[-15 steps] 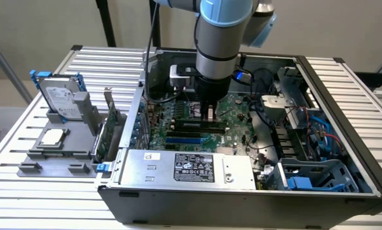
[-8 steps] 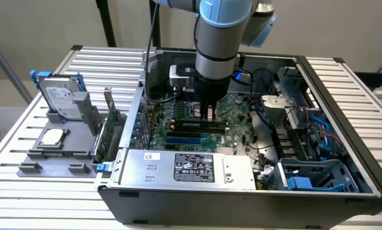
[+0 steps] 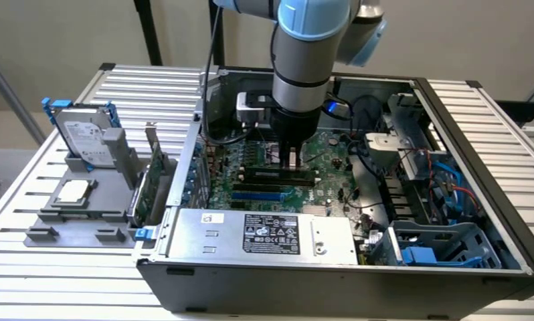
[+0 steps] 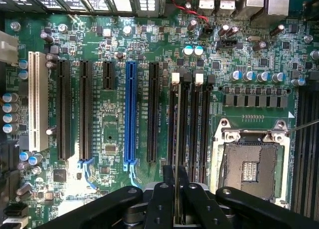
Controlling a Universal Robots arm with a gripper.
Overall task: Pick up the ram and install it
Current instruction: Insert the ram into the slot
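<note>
I see the ram (image 4: 177,154) edge-on, a thin stick pinched upright in my gripper (image 4: 177,201), whose fingers are closed on it just above the black memory slots (image 4: 190,129). It hangs inside the open computer case (image 3: 481,120), over the motherboard (image 4: 114,114). Cables (image 3: 432,177) crowd the exterior view's right; the power supply (image 3: 258,234) walls the near edge.

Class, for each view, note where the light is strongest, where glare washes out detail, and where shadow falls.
Exterior view: even light falls brightly on the slatted table, while the inside of the computer case lies in shade under the arm. Wrist view: a glare patch washes out part of the motherboard beside the gripper, which reads as a dark mass.
</note>
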